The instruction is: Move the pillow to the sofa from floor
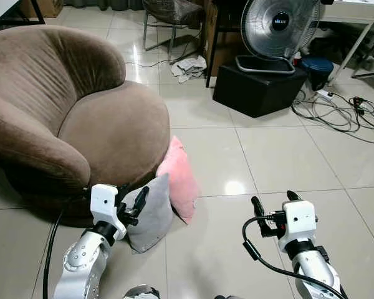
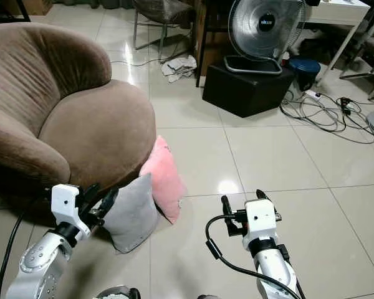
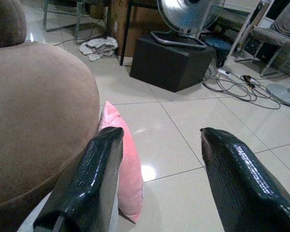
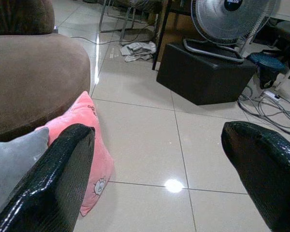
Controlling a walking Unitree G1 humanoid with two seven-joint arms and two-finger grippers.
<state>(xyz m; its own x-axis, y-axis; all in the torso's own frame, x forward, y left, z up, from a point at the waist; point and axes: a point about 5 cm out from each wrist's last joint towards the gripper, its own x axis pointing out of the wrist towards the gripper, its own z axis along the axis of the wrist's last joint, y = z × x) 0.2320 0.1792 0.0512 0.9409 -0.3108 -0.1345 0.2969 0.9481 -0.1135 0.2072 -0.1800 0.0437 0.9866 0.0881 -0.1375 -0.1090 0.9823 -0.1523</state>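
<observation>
Two pillows lean on the floor against the front of the round brown sofa (image 1: 81,118): a pink pillow (image 1: 179,177) and, nearer me, a grey pillow (image 1: 151,215). My left gripper (image 1: 131,198) stands open just left of the grey pillow's top, close to or touching it. My right gripper (image 1: 274,202) is open above bare tiles, well to the right of both pillows. In the left wrist view the pink pillow (image 3: 122,159) lies beyond the fingers (image 3: 87,188). In the right wrist view the pink pillow (image 4: 89,145) and grey pillow (image 4: 12,162) show past the fingers (image 4: 58,183).
A black box (image 1: 258,87) carrying a standing fan (image 1: 279,25) sits at the back. Cables (image 1: 340,112) trail over the tiles on the right. A crumpled cloth (image 1: 188,67) lies near chair legs at the back. Open tiled floor spreads between the pillows and the box.
</observation>
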